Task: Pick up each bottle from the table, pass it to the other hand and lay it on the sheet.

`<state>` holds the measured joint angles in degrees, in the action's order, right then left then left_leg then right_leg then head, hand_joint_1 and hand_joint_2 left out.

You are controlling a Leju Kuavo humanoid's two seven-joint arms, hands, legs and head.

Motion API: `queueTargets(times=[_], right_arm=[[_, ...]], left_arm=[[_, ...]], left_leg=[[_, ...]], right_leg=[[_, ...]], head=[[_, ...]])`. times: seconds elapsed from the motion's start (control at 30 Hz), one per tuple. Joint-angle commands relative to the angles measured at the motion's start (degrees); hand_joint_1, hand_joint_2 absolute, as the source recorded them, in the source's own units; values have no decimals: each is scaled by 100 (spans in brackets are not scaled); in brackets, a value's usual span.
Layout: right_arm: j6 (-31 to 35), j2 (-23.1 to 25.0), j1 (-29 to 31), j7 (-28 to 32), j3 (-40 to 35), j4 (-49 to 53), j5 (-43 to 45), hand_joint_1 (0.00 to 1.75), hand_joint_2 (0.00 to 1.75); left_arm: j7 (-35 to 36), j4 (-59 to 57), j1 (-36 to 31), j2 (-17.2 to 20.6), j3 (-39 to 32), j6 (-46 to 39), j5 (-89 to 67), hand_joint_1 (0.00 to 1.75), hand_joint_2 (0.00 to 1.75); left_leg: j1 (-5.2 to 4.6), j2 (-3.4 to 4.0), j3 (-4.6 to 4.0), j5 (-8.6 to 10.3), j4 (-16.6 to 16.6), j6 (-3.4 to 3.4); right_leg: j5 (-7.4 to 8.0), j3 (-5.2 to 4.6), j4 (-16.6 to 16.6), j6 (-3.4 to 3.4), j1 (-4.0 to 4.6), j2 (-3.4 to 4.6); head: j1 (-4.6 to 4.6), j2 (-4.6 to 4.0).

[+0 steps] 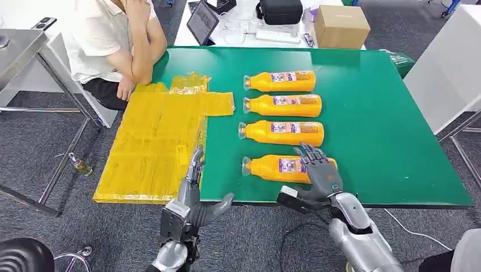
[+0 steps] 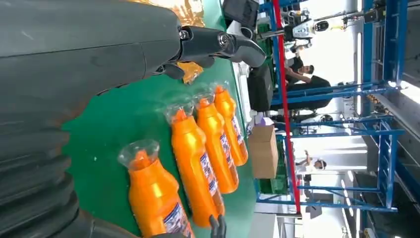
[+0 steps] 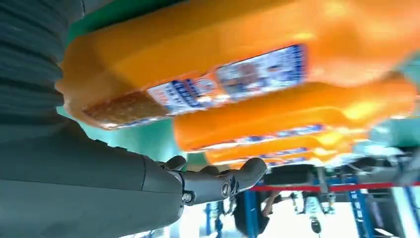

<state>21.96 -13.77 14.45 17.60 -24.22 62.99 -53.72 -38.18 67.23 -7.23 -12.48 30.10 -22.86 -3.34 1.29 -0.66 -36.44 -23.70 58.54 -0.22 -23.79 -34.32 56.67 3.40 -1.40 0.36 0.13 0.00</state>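
Several orange bottles lie side by side on the green table (image 1: pixel 374 130), caps pointing toward the yellow sheet (image 1: pixel 153 141) at the table's left. My right hand (image 1: pixel 320 175) hovers with spread fingers over the base end of the nearest bottle (image 1: pixel 275 168), its thumb just inside the table's front edge. In the right wrist view that bottle (image 3: pixel 237 64) looms close above the right hand (image 3: pixel 74 188), whose thumb stays apart from it. My left hand (image 1: pixel 190 195) is open at the front edge beside the sheet, holding nothing. The left wrist view has the left hand (image 2: pixel 89 64) and the nearest bottle (image 2: pixel 153 198).
A person (image 1: pixel 119 39) sits at the far left corner with an elbow by the sheet. Behind the table lie a cardboard box (image 1: pixel 340 25), a tablet (image 1: pixel 202 21) and a black bag (image 1: pixel 279 10). A metal table (image 1: pixel 17 51) stands left, a white one (image 1: pixel 448 68) right.
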Motion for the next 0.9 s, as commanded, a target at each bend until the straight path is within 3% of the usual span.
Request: queueTargets(times=[0.03, 0.17, 0.27, 0.4, 0.9], right_arm=[[-57, -97, 18, 77, -410, 359, 78, 0, 175], [-130, -97, 53, 67, -352, 263, 219, 0, 175], [-460, -249, 286, -464, -390, -185, -65, 0, 175], [-252, -200, 540, -916, -293, -779, -480, 0, 175], [-136, -199, 550, -1165, -144, -881, -866, 0, 175]], left_arm=[[56, -185, -142, 55, 181, -31, -21, 0, 175], [47, -259, -162, 40, 164, -39, 28, 0, 175], [-8, -220, -158, 59, 160, -26, 56, 0, 175], [51, -65, -121, 86, 177, -22, 10, 0, 175], [118, -67, -83, 67, 196, 42, -12, 0, 175]], left_leg=[[-1, 6, 10, -3, -2, 5], [-2, 6, 15, -5, -3, 6], [-3, 4, 14, -3, -4, 7], [-2, 14, 28, -9, -4, 12], [-2, 13, 23, -8, -3, 10]], right_leg=[[-2, 8, -2, -9, 1, 1], [-4, 14, -4, -12, 2, -1], [-3, 13, -4, -10, 0, -3], [-4, 27, -8, -16, 3, 5], [-4, 21, -5, -14, 2, 5]], head=[[-2, 0], [0, 0], [0, 0], [0, 0], [0, 0]])
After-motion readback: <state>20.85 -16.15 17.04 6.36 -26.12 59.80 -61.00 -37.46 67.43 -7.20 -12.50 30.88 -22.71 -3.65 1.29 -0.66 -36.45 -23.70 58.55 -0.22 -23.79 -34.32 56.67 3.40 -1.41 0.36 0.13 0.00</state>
